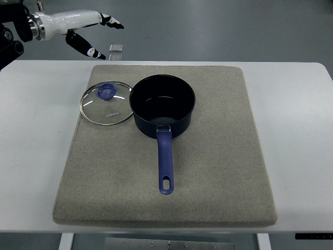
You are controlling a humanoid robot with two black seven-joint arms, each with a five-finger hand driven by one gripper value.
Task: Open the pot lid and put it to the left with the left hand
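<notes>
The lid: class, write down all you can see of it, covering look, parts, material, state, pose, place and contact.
The lid is round and looks like clear glass with a metal rim and a blue knob set towards its far side. Small print on the glass is too small to read. It is off the pot, lying knob-up on the grey mat at the pot's left, its edge meeting the pot's rim. The left robot hand is apart from it, open.

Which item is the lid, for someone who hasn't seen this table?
Start at the grey mat covering most of the white table. A dark blue pot sits on it, handle toward the camera. The lid lies flat at the pot's left: a clear glass disc with a metal rim and blue knob.
</notes>
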